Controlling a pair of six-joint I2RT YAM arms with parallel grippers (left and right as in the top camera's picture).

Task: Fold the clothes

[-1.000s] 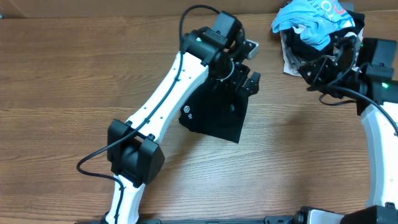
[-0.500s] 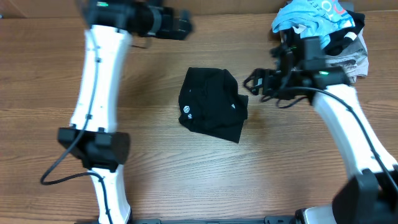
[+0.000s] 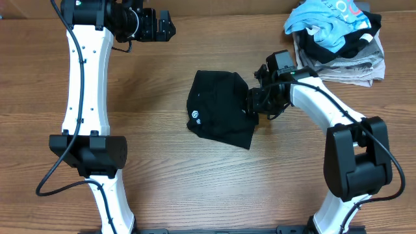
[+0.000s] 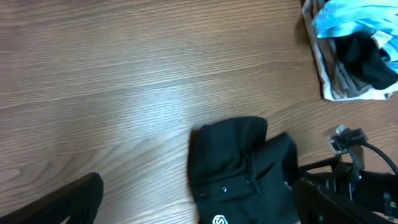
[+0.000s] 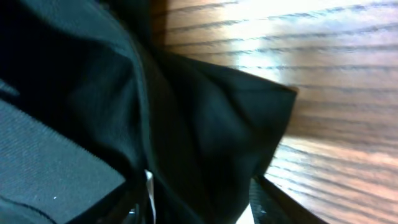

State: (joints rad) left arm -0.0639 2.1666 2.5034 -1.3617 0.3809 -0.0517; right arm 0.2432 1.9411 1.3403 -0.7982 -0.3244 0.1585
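The clothes (image 3: pixel 220 117) are a crumpled black garment with a small white logo, lying in the middle of the wooden table. They also show in the left wrist view (image 4: pixel 239 165). My right gripper (image 3: pixel 255 104) is low at the garment's right edge. In the right wrist view its fingers (image 5: pixel 199 208) are apart, with a fold of the black fabric (image 5: pixel 205 124) between them and slim gaps on both sides. My left gripper (image 3: pixel 161 26) is open and empty, raised at the table's far left, well away from the garment.
A pile of other clothes stands at the far right corner: a light blue shirt (image 3: pixel 328 23) on top of grey-white patterned folded fabric (image 3: pixel 344 65). It also shows in the left wrist view (image 4: pixel 351 50). Bare wooden table (image 3: pixel 195 188) surrounds the garment.
My left arm swung off the garment to the far left. My right arm came from the pile down to the garment's right edge. The garment has stayed in place.
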